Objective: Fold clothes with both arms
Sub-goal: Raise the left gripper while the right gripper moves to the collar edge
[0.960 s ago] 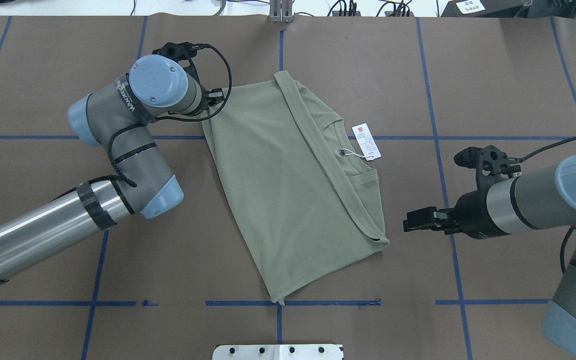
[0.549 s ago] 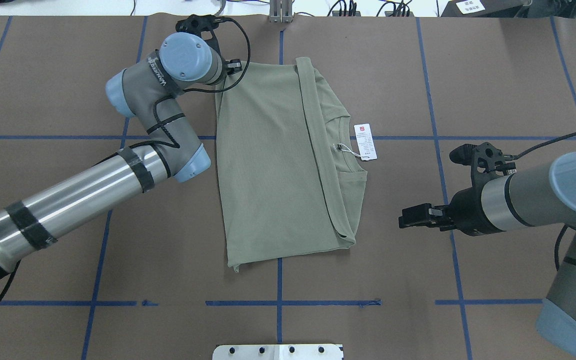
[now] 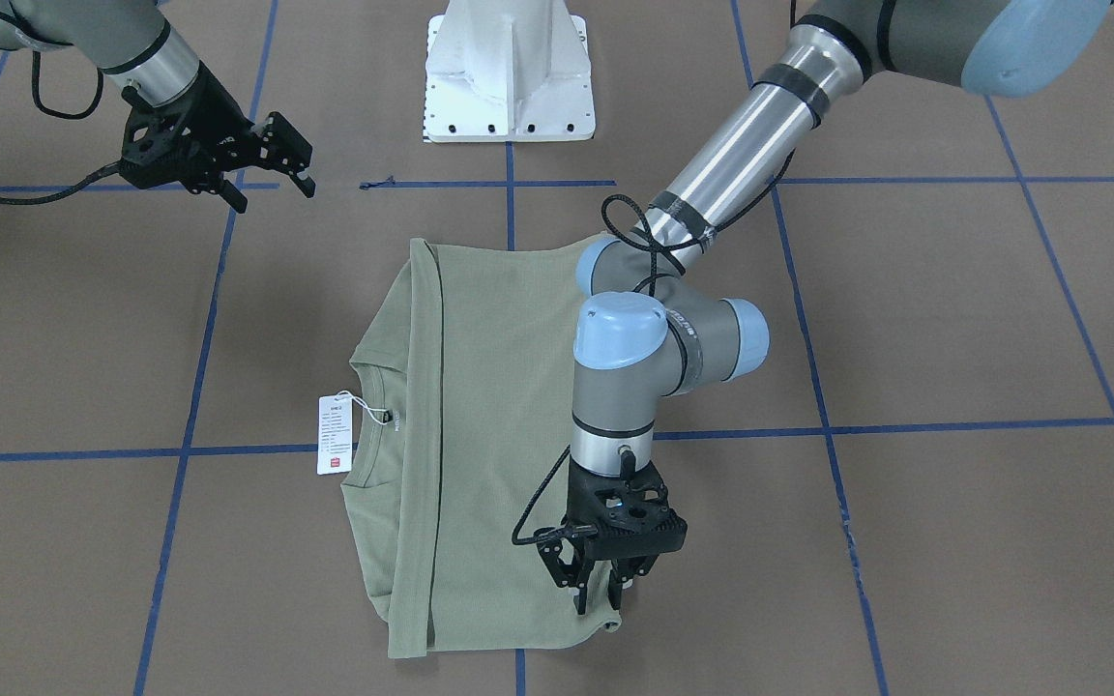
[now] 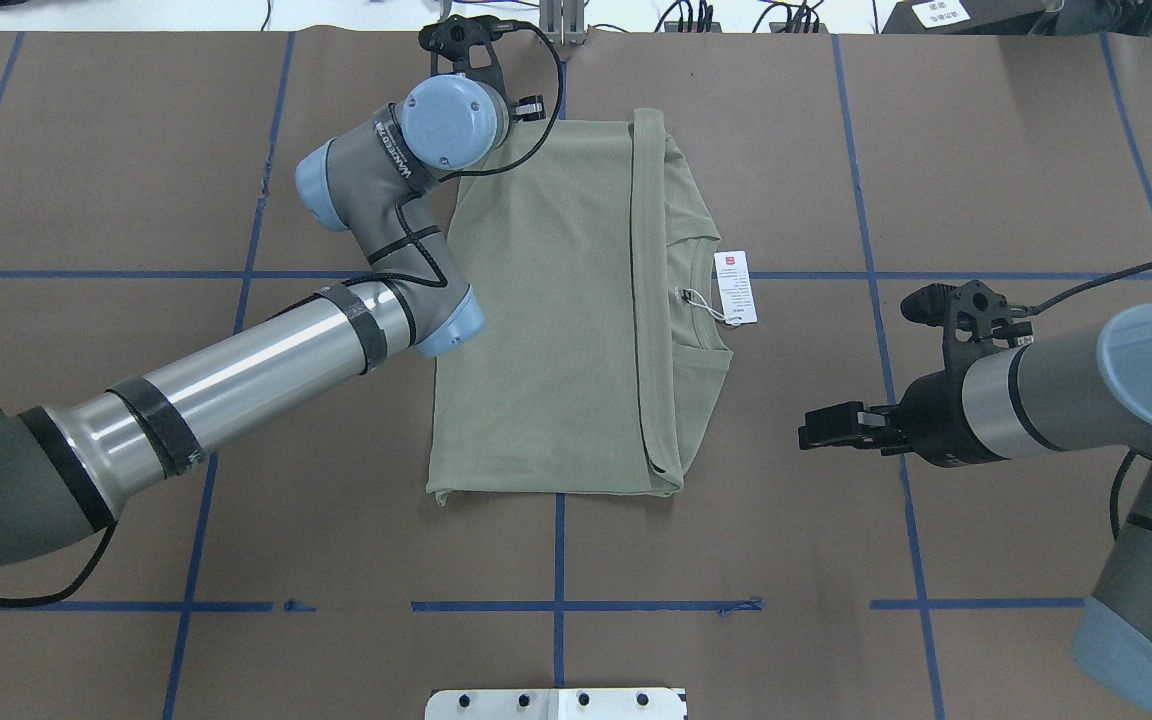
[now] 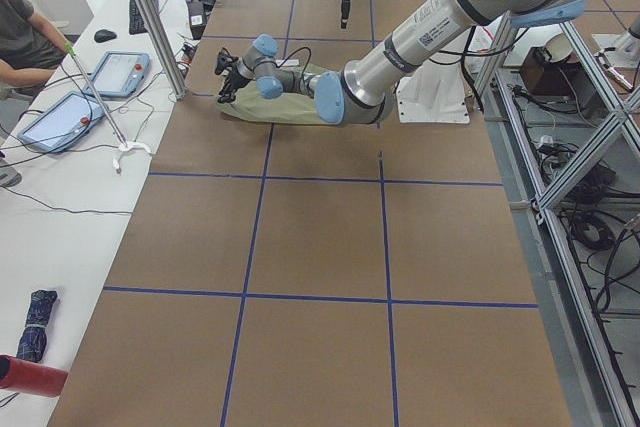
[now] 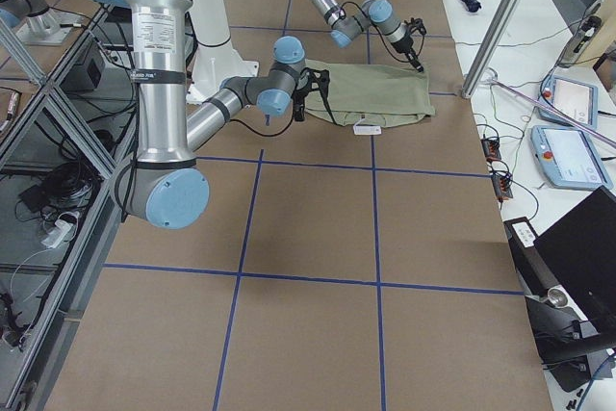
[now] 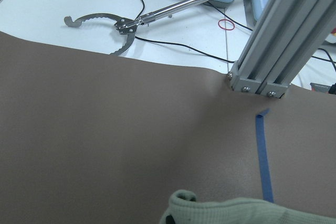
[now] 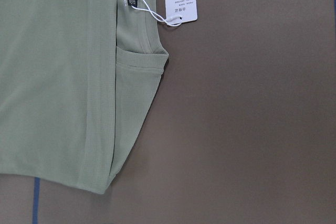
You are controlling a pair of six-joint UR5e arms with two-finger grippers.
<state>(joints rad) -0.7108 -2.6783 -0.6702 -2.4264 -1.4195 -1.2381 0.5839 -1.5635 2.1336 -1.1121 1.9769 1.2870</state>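
The sage-green shirt (image 4: 546, 320) lies folded into a tall rectangle in the middle of the table, its edges square with the blue tape lines. Its white hang tag (image 4: 736, 287) rests on the table by the collar, on the right side. My left gripper (image 3: 598, 601) slants down at the shirt's far left corner and is shut on that corner of cloth. The left wrist view shows only that corner (image 7: 181, 200) at its bottom edge. My right gripper (image 3: 272, 188) hovers open and holds nothing, off the shirt's near right corner (image 8: 105, 184).
The white pedestal base (image 3: 509, 72) stands at the near table edge. An aluminium post (image 7: 278, 40) rises at the far edge just beyond the left gripper. A metal grabber tool (image 7: 121, 24) and cables lie on the white side table, where a person (image 5: 20, 37) sits.
My left gripper has dragged the shirt's corner away from the robot and to the right, swinging the slanted shirt square with the tape lines. The right arm has barely moved.
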